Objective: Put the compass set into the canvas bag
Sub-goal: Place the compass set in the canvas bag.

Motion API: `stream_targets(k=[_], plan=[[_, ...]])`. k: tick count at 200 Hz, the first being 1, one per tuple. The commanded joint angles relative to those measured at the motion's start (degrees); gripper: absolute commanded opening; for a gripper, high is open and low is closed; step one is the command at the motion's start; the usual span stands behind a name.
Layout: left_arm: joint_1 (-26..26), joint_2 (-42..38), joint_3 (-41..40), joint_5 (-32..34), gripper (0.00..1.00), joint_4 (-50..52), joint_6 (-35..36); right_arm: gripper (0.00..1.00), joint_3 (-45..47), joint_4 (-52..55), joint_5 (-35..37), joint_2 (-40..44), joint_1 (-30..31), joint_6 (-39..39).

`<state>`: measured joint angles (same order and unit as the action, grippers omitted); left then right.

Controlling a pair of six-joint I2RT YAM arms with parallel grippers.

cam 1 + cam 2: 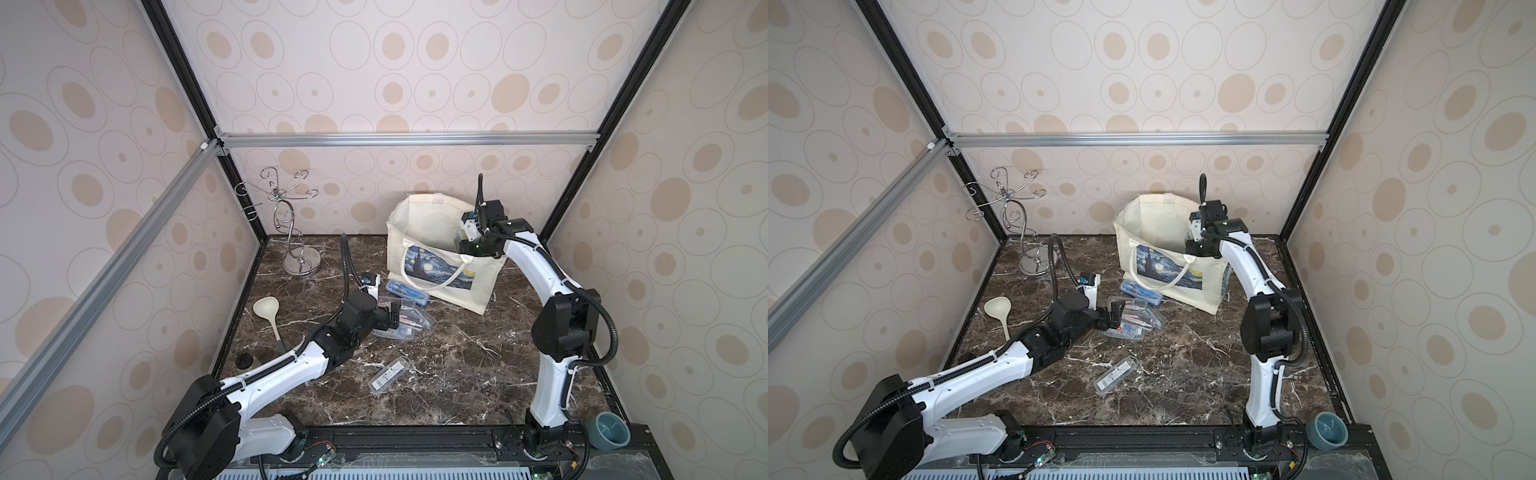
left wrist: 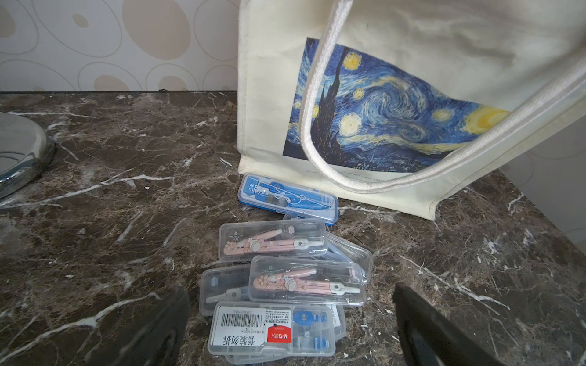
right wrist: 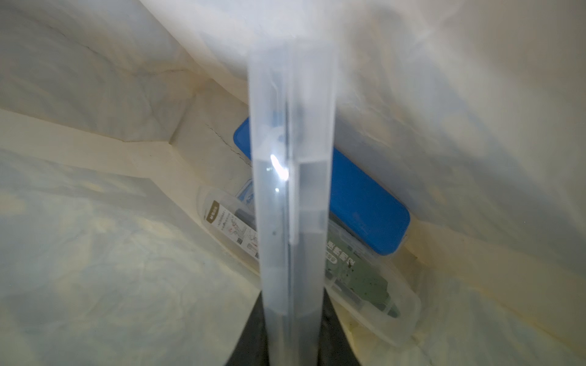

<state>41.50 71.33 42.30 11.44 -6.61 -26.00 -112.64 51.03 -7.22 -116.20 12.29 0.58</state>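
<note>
Compass set [image 3: 291, 190] in a clear case hangs edge-on inside the canvas bag [image 1: 482, 291]. It is pinched between the fingers of the right gripper [image 3: 291, 339], which reaches down through the bag's open mouth at the far right of the marble table [image 1: 457, 386]. Beneath it, on the bag's floor, lie a blue case [image 3: 364, 202] and a clear case with a green label [image 3: 358, 275]. At mid-table the left gripper [image 1: 393, 318], fingers spread wide and holding nothing, is poised well above the left edge of a pile of compass sets [image 2: 285, 279] heaped in front of the bag. A blue set [image 2: 288, 198] lies at the foot of the bag's Starry Night print. One more clear case [image 1: 388, 374] lies alone, nearer the front edge.
</note>
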Motion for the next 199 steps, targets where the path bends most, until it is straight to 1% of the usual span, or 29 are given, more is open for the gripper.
stream_targets(k=[1,26,50,100,116,141,172,199], plan=[[-0.30,1.42,1.54,0.57,1.00,1.90,-1.14,0.17,-2.36,3.91,4.04,-1.43,0.10,1.99],[-0.42,3.42,1.93,0.94,1.00,3.00,-1.60,0.19,-3.10,5.26,5.69,-2.63,0.10,2.24],[-0.40,5.33,1.99,1.27,1.00,3.10,-1.69,0.21,-3.29,5.27,5.76,-2.79,0.10,1.74],[-0.87,10.14,3.65,2.80,1.00,5.75,-2.26,0.37,-3.44,3.32,1.62,-0.67,0.10,0.29],[-0.94,11.31,4.26,2.66,1.00,6.30,-2.30,0.43,-3.19,2.48,-0.16,0.73,0.10,-0.34],[-0.93,12.58,4.88,2.26,1.00,6.78,-2.05,0.49,-2.59,1.02,-2.64,3.39,0.10,-1.33],[-0.98,13.82,5.93,1.73,1.00,9.08,-1.04,0.53,-0.59,-1.58,-5.48,8.08,0.10,-2.71],[-0.95,13.60,5.09,2.31,1.00,8.95,-1.29,0.56,3.27,-5.60,-10.26,12.91,0.10,-4.79]])
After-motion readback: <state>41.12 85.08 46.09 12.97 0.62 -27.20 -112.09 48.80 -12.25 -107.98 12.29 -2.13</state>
